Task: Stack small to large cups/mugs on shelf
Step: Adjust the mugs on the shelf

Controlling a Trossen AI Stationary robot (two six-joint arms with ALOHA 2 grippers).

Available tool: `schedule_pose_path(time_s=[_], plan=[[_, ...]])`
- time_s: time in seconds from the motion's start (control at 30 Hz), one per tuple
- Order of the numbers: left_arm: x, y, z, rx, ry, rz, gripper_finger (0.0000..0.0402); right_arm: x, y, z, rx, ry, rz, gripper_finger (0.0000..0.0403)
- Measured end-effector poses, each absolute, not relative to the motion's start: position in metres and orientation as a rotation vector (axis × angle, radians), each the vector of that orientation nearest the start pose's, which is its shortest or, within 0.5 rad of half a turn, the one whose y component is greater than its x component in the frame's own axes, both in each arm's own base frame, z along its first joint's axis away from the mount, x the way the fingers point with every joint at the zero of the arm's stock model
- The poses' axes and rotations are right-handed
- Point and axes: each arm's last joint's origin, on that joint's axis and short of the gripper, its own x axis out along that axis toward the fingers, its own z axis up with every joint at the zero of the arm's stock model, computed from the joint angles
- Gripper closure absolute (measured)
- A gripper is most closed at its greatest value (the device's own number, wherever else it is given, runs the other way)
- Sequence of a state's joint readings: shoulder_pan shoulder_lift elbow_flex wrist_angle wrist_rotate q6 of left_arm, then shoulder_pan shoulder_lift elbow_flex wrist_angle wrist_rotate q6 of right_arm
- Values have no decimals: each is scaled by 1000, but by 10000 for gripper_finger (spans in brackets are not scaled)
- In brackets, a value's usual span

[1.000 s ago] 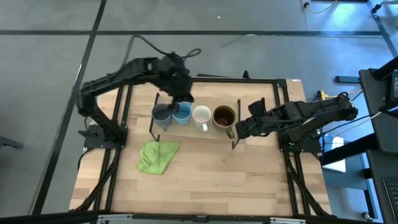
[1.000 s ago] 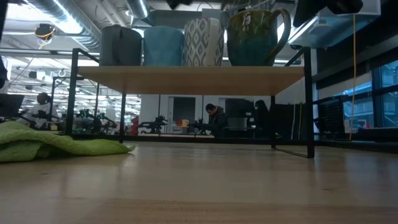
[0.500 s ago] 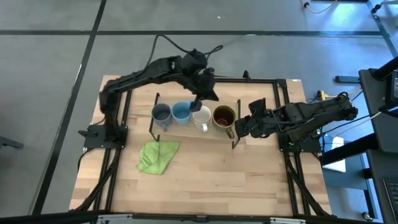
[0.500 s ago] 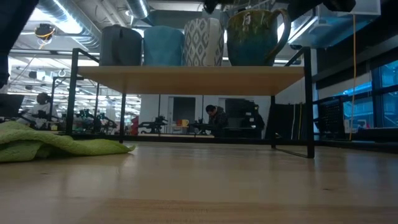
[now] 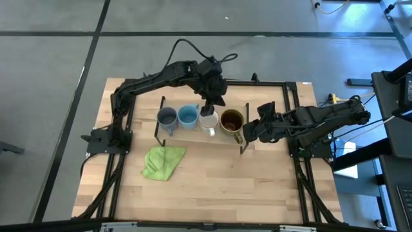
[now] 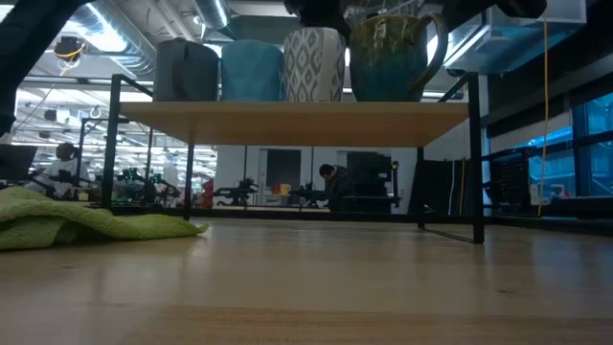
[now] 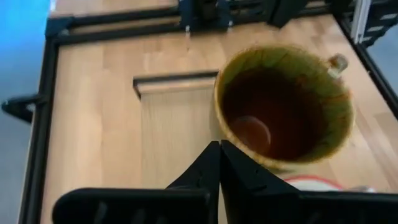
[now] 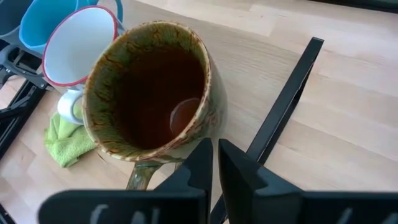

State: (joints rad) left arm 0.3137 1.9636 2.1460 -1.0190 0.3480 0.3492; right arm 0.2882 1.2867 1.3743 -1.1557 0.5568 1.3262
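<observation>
Four mugs stand in a row on the light-wood shelf (image 6: pixel 287 123): grey-blue (image 5: pixel 167 117), light blue (image 5: pixel 187 116), white (image 5: pixel 208 122) and the larger brown one (image 5: pixel 232 120) with a dark inside. My left gripper (image 5: pixel 210 106) is shut and hovers over the white mug's far rim; its wrist view shows the brown mug (image 7: pixel 283 106) ahead. My right gripper (image 5: pixel 248 134) is shut just right of the brown mug (image 8: pixel 149 93), beside its handle (image 8: pixel 140 175). I see it touch nothing.
A green cloth (image 5: pixel 162 161) lies on the tabletop near the shelf's left end. The shelf's black wire end frame (image 8: pixel 280 118) stands close by my right gripper. Black frame bars run along the table's edges (image 5: pixel 122 129). Bare wood lies toward the near edge (image 5: pixel 219 187).
My left gripper has gone toward the table's right edge along the row of mugs, from over the grey-blue and light blue mugs to over the white mug. The mugs have stayed in place.
</observation>
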Motion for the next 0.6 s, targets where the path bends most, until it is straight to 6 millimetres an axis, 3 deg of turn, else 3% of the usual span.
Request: schedule_pose_path(time_s=[0.6], plan=[[394,126,376,-14,798,-193,400,231,55,361,826,614,-714,373]])
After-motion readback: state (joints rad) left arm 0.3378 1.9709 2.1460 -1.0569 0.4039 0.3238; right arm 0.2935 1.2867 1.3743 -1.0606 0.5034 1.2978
